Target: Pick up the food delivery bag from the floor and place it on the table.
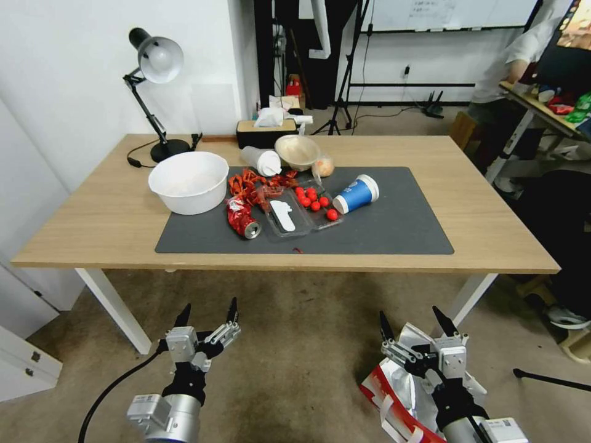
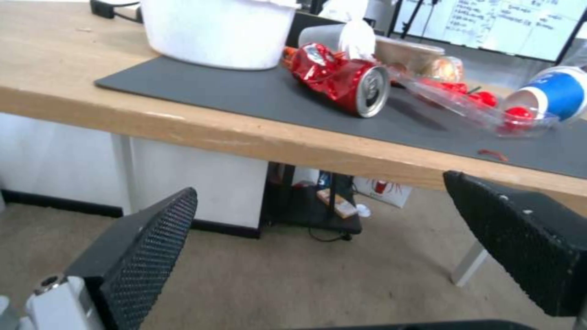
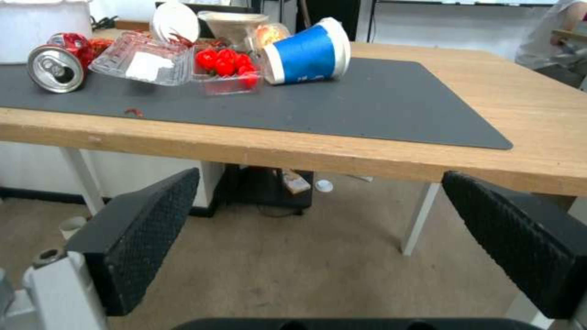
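Your right end effector (image 1: pixel 418 321) hangs with its fingers spread apart and holds nothing. The food delivery bag (image 1: pixel 394 384) lies on the floor (image 1: pixel 295 344) directly under and behind it, silver lining showing. The counter (image 1: pixel 492 215) stands ahead of it and slightly lower. Your left end effector (image 1: pixel 208 312), also spread wide and empty, hangs well apart from the bag.

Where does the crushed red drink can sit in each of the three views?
Head view: crushed red drink can lies on the dark grey mat, in front of the white bowl.
Left wrist view: can at top centre.
Right wrist view: can at upper left.
Shared landmark: the tipped blue paper cup.
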Controlling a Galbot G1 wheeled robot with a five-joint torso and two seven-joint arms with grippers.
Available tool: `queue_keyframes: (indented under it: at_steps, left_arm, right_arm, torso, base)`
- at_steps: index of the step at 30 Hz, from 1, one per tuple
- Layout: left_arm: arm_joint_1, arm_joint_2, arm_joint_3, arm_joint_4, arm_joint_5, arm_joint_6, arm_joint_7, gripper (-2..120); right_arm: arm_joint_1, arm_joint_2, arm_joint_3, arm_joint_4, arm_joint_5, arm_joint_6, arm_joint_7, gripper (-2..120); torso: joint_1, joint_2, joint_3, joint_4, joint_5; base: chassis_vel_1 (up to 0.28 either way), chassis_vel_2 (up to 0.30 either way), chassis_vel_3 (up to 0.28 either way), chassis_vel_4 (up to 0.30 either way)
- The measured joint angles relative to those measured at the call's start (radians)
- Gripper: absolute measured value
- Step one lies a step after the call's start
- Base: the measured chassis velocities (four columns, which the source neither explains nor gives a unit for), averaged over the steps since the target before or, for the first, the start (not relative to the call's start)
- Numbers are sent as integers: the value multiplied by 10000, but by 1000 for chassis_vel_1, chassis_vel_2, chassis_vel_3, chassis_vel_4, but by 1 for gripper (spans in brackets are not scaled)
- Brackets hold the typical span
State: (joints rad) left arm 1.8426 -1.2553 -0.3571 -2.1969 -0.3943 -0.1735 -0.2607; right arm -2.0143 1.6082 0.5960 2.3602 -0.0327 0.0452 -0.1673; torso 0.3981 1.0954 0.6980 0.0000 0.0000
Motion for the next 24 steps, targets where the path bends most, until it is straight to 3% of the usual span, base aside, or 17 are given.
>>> queue_keyframes:
  at_steps: [24]
  left_arm:
    - [117,18,0,209,502,-614,237,100]
  right_arm:
    - [250,-1,-46,125,62,0,-12,100]
  torso:
    - [-524,-1187,-669,0,0]
  base:
    - [0,0,0,0]
